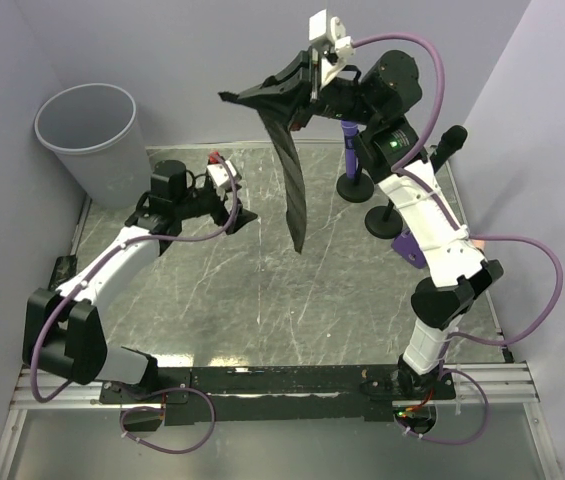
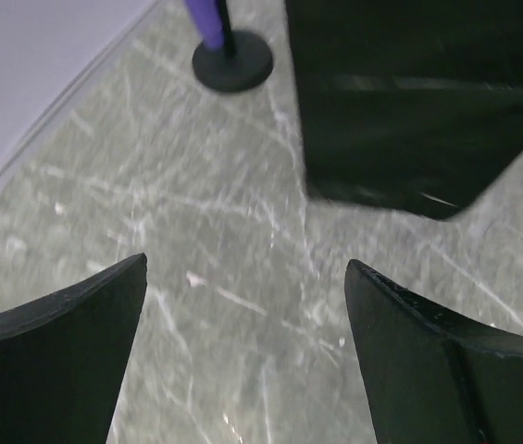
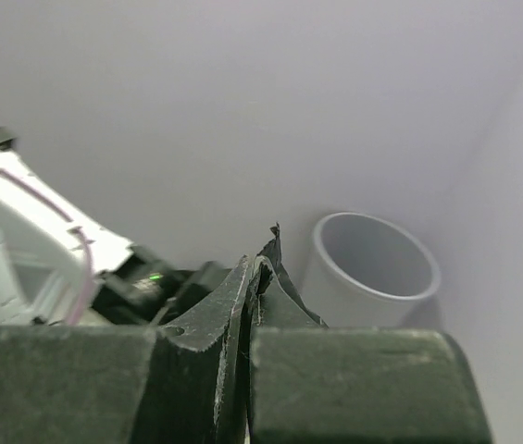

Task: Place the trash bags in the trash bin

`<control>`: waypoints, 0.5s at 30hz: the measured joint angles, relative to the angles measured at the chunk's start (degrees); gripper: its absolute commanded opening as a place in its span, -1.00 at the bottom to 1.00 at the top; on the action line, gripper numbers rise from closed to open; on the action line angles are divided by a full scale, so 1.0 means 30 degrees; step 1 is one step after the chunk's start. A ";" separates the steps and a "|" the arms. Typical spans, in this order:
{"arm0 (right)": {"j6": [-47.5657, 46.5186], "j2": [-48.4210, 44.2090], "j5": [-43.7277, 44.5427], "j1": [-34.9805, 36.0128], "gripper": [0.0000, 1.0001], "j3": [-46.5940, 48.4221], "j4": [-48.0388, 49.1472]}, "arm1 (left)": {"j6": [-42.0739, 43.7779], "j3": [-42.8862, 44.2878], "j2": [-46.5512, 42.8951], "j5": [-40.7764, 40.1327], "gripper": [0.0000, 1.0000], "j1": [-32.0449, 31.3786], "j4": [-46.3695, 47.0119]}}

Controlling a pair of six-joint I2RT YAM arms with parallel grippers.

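Down at six o'clock, at the near edge of the desk [image 1: 242,290], the two arms start. From there the left arm [image 1: 112,270] stretches low over the desk toward about ten o'clock. Its left tool [image 1: 234,205] is wide apart, and nothing is between its two fingers [image 2: 67,342]. I think it comes in low and from the side so it can grip the bag. Just past it, near the middle of the desk, hangs the low end of a long black trash bag [image 1: 292,170]. From the left wrist you see that end [image 2: 409,102] floating above the desk, not touching it. Follow the bag up and you reach the right tool [image 1: 287,88], high in the air near twelve o'clock. This tool [image 3: 250,287] is pinched tight on the top of the bag, and a bit of black plastic [image 3: 270,254] sticks out above it. The right arm [image 1: 432,240] holds the bag up high, I think, so the left tool can take hold of it. At about two o'clock stands a purple stand [image 1: 350,150] on a round black foot. Farthest away, at ten o'clock by the far left corner, sits the trash bin [image 1: 102,160]. It looks empty inside, and the bag is well apart from it, so the bag must swing left to get there.
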 measured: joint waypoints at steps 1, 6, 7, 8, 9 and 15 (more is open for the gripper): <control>0.0080 0.0066 -0.0328 0.0073 -1.00 0.0000 -0.0007 | -0.0102 0.0211 0.0233 0.0437 0.83 -0.0022 0.0270; 0.0342 0.0277 -0.1392 0.0240 -1.00 0.0000 0.0015 | 0.0554 0.0488 0.0444 0.2528 0.84 -0.0444 0.0240; 0.0408 0.0284 -0.1472 0.0240 -1.00 0.0000 0.0058 | 0.0809 0.0634 0.0576 0.2943 0.84 -0.0619 0.0182; 0.0525 0.0313 -0.1596 0.0240 -1.00 0.0000 0.0080 | 0.1107 0.0896 0.0816 0.3381 0.82 -0.0809 0.0015; 0.0568 0.0328 -0.1668 0.0240 -1.00 0.0000 0.0095 | 0.1377 0.1231 0.1129 0.3745 0.81 -0.0976 -0.0109; 0.0823 0.0452 -0.1727 0.0248 -1.00 0.0117 0.0350 | 0.1749 0.3781 0.3767 0.5588 0.06 -0.2178 -0.0270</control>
